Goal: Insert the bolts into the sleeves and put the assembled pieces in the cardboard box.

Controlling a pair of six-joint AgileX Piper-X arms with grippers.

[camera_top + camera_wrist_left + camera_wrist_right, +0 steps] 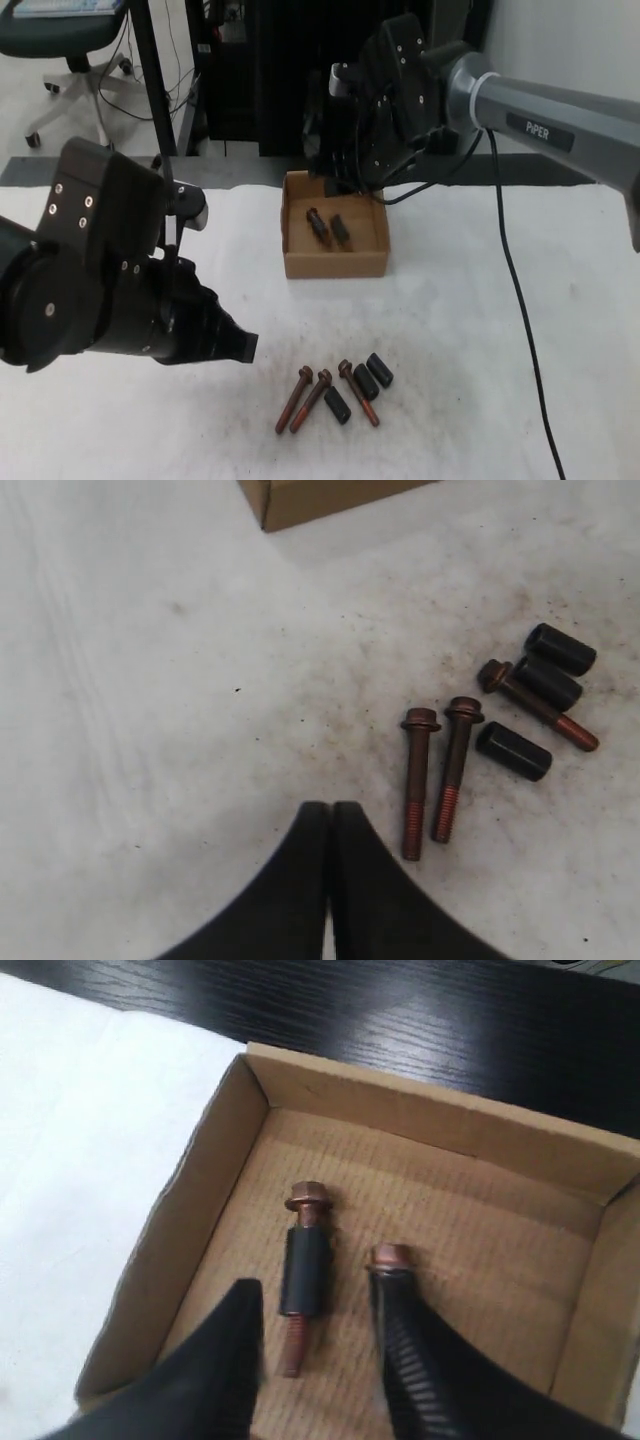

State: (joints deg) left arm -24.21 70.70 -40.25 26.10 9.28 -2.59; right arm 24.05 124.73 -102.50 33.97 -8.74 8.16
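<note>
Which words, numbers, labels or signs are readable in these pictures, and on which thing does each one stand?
Right arm's grey tube: one short white maker's mark, a brand name, so not quoted here.
Brown cardboard box: no print on the walls or floor that show.
Copper-coloured bolts and black sleeves: no legible marks.

Bench (500, 380), seemingly cloth-covered: box (335, 266), bolts (295, 398), sleeves (337, 405)

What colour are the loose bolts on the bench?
The bolts are coppery reddish-brown; the left wrist view shows it best.
</note>
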